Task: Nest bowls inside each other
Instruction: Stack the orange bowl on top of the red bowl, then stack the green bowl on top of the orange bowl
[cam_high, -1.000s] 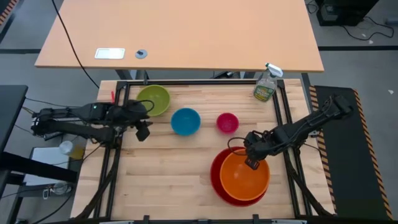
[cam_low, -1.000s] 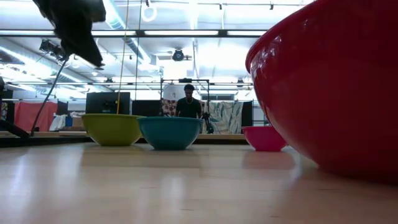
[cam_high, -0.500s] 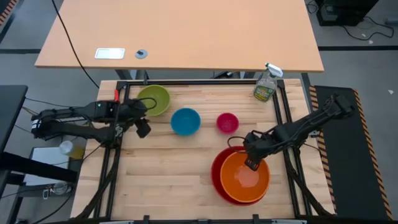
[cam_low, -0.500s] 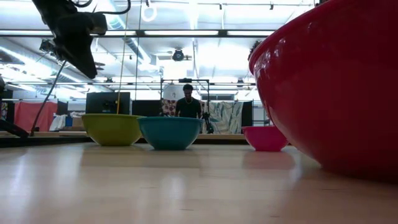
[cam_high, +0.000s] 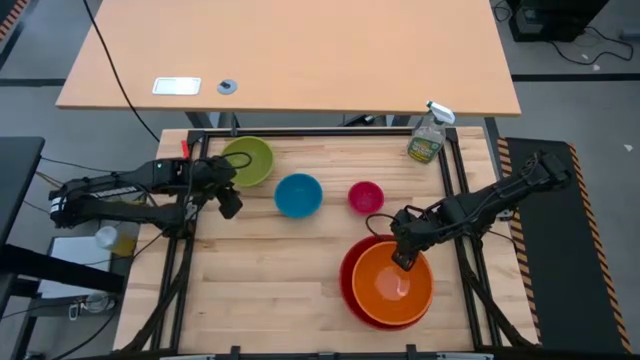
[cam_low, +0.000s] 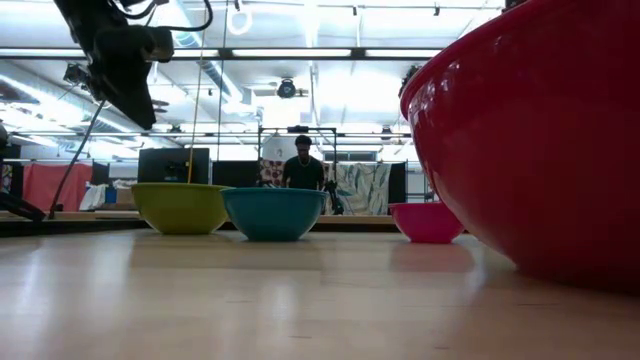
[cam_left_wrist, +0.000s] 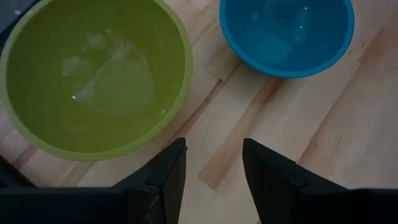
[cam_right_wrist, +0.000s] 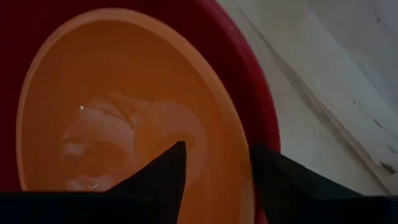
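An orange bowl (cam_high: 385, 292) sits nested in the big red bowl (cam_high: 346, 285) at the near right. My right gripper (cam_high: 403, 262) hangs open, pointing down over the orange bowl's far rim (cam_right_wrist: 239, 155), one finger inside the rim and one outside, touching neither. A green bowl (cam_high: 250, 160), a blue bowl (cam_high: 298, 194) and a small pink bowl (cam_high: 365, 197) stand upright in a row on the far half of the table. My left gripper (cam_high: 231, 205) is open above bare wood just near of the green bowl (cam_left_wrist: 93, 74), with the blue bowl (cam_left_wrist: 286, 34) to its right.
A spray bottle (cam_high: 428, 135) stands at the far right corner. Black frame rails (cam_high: 190, 250) run along the table's left and right sides. Bare wood (cam_high: 260, 280) lies at the near left and middle. A person (cam_low: 302, 170) stands far off in the room.
My right gripper has opened and let go of the orange bowl, which has settled level inside the red bowl; the red bowl has shifted slightly. My left gripper has swung a little toward the far edge, closer to the green bowl, staying open.
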